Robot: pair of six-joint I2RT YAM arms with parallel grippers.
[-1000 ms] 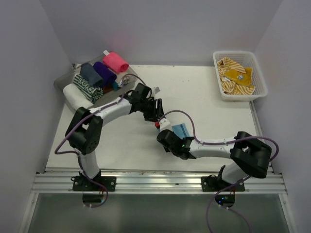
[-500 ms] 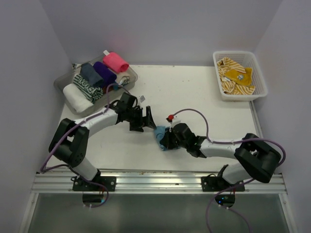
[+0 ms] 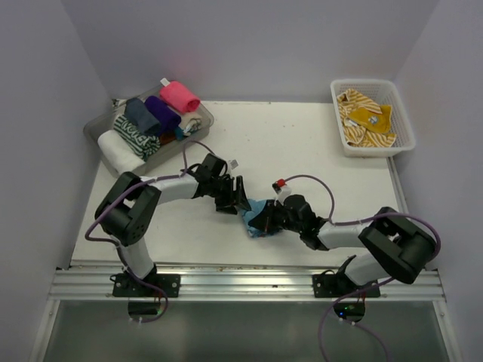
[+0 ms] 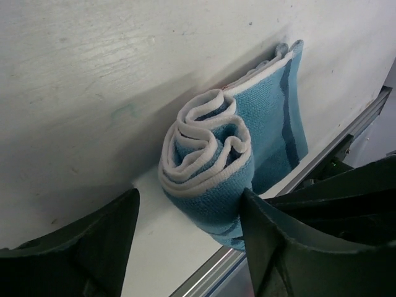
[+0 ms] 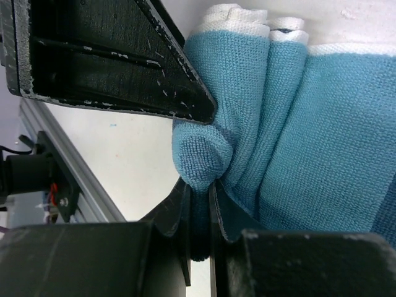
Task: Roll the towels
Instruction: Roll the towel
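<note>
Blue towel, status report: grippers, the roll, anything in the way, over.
Left gripper open, jaws straddling the rolled end. Right gripper shut on a fold of the blue towel. Towel partly rolled, tail flat. Nothing else near the roll.

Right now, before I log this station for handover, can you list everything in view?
blue towel: one, light blue with white edge, table centre, partly rolled
rolled towels: at least six seen, pink, purple, dark slate, green-and-white, white, beige, at the tray
tray: one, clear, far left corner
striped towels: count unclear, mustard-yellow and white, unrolled, in the basket
basket: one, white lattice, far right corner
table: one, white
left pincer: one, black, open, fingers either side of the blue towel's rolled end
right pincer: one, black, shut on a fold of the blue towel
</note>
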